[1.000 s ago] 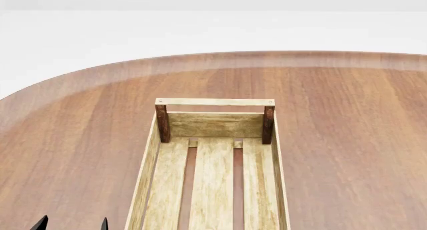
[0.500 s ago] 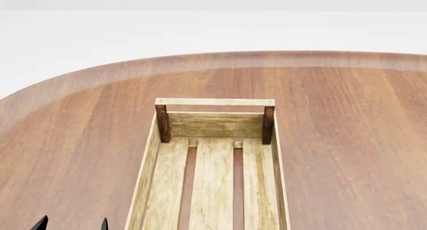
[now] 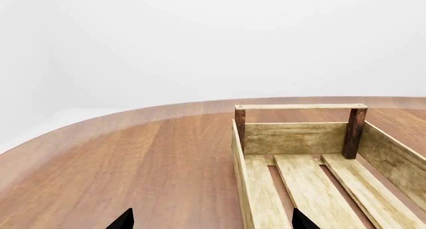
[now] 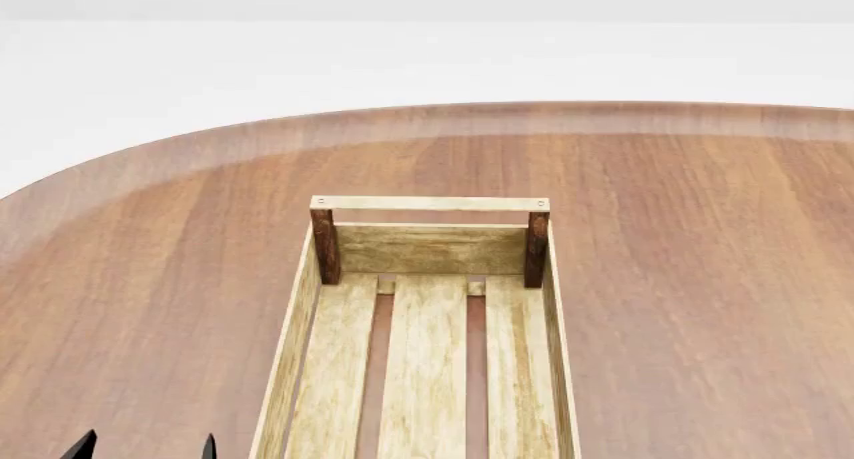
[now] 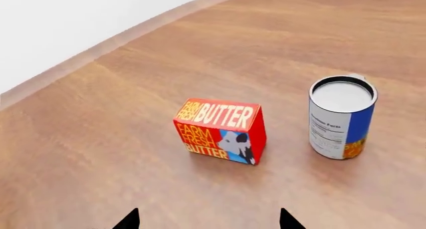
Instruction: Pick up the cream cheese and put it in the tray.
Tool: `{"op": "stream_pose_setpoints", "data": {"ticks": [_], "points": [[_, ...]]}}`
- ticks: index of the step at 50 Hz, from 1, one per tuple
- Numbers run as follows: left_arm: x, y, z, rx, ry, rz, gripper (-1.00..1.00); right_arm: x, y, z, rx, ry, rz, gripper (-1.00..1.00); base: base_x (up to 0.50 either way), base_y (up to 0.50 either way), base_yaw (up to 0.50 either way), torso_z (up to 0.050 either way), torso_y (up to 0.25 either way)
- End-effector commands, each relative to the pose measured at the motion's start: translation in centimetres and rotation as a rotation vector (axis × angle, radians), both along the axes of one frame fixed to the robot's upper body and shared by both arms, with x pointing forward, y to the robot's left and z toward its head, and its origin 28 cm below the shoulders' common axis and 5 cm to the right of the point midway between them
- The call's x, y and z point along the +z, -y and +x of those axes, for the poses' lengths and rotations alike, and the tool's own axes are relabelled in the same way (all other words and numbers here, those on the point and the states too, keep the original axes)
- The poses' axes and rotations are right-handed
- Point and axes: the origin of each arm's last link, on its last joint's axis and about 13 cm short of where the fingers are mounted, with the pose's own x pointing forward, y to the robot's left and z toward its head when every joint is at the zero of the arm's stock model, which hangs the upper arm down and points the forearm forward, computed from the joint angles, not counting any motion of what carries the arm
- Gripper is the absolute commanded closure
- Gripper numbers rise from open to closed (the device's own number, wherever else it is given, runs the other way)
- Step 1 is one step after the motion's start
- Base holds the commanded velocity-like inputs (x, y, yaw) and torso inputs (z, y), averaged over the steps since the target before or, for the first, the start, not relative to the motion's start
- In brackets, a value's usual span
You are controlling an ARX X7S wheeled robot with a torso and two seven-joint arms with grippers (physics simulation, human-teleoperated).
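Note:
The cream cheese shows in no view. The tray (image 4: 427, 339) is a long pale slatted wooden crate with dark brown corner posts in the middle of the table, its inside bare; it also shows in the left wrist view (image 3: 293, 139). My left gripper (image 4: 144, 449) is open and empty at the bottom left of the head view, just left of the tray's near end; in the left wrist view (image 3: 209, 221) its tips straddle the tray's left wall. My right gripper (image 5: 207, 221) is open and empty above bare table, short of the butter box; it is out of the head view.
A red and orange "BUTTER" box (image 5: 221, 131) stands on the table ahead of my right gripper. A blue and orange round can (image 5: 340, 117) stands beside it. The round wooden table (image 4: 694, 239) has a curved far edge against a white background.

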Motion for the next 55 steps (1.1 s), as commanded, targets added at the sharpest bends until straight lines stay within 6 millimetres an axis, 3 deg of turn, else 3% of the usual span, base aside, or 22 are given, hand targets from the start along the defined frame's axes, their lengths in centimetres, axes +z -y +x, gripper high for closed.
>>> {"op": "stream_pose_setpoints", "data": {"ticks": [1, 33, 55], "points": [[0.0, 0.0, 0.0, 0.0, 0.0, 0.0, -1.0, -1.2, 0.0, -0.1, -0.084, 0.002, 0.097, -1.0, 0.0, 0.0, 0.0, 0.0, 0.0], [0.0, 0.0, 0.0, 0.0, 0.001, 0.001, -1.0, -2.2, 0.0, 0.6, -0.185, -0.019, 0.278, -1.0, 0.0, 0.0, 0.0, 0.0, 0.0], [0.0, 0.0, 0.0, 0.0, 0.001, 0.001, -1.0, -4.6, 0.5, 0.4, -0.307, -0.14, 0.297, -1.0, 0.0, 0.0, 0.0, 0.0, 0.0]]}}
